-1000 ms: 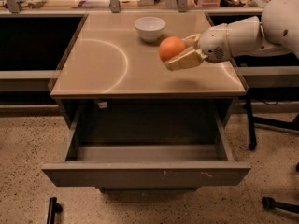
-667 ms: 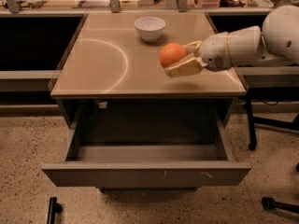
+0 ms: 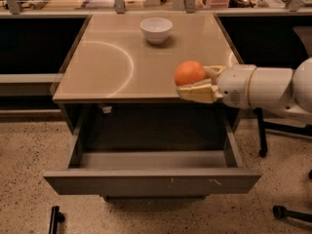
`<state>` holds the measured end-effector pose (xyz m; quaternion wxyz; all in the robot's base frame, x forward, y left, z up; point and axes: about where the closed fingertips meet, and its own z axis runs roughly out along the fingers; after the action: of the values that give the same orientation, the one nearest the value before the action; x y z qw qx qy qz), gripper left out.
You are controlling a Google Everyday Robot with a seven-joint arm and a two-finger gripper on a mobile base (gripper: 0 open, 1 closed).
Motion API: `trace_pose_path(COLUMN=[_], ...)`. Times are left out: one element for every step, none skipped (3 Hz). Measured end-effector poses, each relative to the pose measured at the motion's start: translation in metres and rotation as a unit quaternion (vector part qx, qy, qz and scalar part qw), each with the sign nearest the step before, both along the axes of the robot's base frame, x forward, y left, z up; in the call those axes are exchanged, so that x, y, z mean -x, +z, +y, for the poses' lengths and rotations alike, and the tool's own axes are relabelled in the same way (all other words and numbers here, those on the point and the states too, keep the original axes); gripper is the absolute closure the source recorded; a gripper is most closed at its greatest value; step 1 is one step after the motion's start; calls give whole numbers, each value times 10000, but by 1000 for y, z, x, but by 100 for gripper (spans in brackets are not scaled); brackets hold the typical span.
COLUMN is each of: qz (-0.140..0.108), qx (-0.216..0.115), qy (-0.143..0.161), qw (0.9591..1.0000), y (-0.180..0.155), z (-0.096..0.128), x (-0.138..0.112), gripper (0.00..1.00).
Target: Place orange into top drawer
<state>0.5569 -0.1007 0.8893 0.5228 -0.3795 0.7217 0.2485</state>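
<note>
Orange, small, round, matte-skinned fruit: held off the surface, clamped between the two beige fingers of the gripper. The lower finger lies under and in front of the fruit. The upper one shows only as a short stub at the fruit's right side, the rest hidden behind it. Fingers are closed onto the orange, with contact on both sides.

Gripper position: at the front right edge of the cabinet top, reaching in from the right, roughly level. The fruit sits over that front edge and is not in the drawer.

The white, rounded arm runs right from the wrist and is cut off by the picture's edge.

The top drawer, wide, shallow and grey-brown with a flat plain front, is pulled fully out below the gripper. A few small white scratches mark the right part of the panel. Its floor shows bare near the front. The rear is in shadow under the top and hard to read. A small pale tag hangs under the top's front lip at left; I cannot identify it.

The flat tan cabinet top carries a faint pale arc mark. A small round white bowl stands near the back centre, well apart from the orange.

Room: speckled beige floor. A bench behind carries cluttered items too blurred to name. A black wheeled base is at lower right, partly cut off. A short black object lies at lower left.
</note>
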Motion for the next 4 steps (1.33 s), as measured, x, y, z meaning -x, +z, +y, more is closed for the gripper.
trace_pose_path(qz=[485,608,602,1056], qx=[-210,-159,-157,-136], qy=[-403,-391,-393,-497], qw=[9978,9973,9973,9931], y=[-53,-70,-69,-104], z=[5,10,10,13], x=[24,32,31,32], gripper=[100,100,100,100])
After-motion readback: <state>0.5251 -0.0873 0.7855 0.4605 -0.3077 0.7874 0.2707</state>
